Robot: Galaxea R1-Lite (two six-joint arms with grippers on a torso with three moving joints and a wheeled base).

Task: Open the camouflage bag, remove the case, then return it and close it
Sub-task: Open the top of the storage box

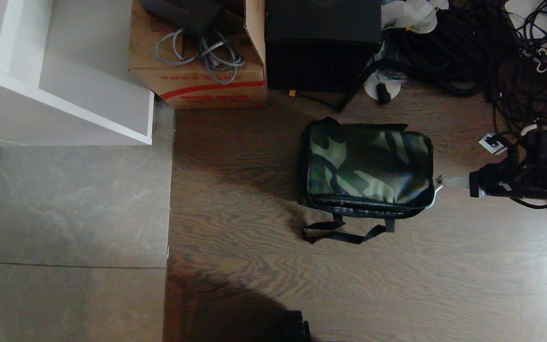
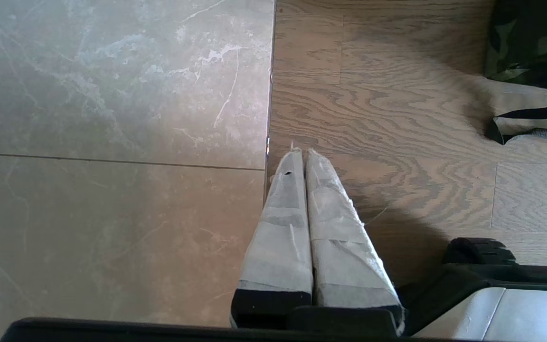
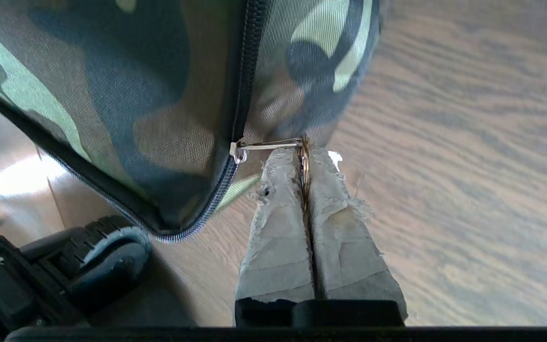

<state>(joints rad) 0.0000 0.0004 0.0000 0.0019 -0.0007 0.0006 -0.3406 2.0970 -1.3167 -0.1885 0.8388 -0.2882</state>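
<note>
Green camo cloth covers the bag (image 1: 368, 166), which sits on the wood floor (image 1: 254, 266) with its lid down. Its black strap (image 1: 344, 232) lies loose on the floor at the side nearest the robot. The case cannot be seen.

At the bag's right end is the right gripper (image 1: 438, 181). Its two taped fingers (image 3: 278, 228) are pressed tight together — pinching a thin metal ring (image 3: 305, 161). The ring hangs on the zip pull (image 3: 242, 149), and the zip (image 3: 245, 71) runs up the side of the bag. A small part of the zip line below the pull curves around the bag's corner.

Far from the bag, the left gripper (image 2: 302, 153) hangs over the floor, right where the grey tiles (image 2: 112, 118) meet the wood. Its fingers are closed too, with nothing between them.

Behind the bag stand a brown carton (image 1: 197, 57) with grey cords on top and a plain black box (image 1: 321, 42) — a big pile of black cables (image 1: 468, 52) lies to the right. A white shelf (image 1: 60, 85) is at the far left.
</note>
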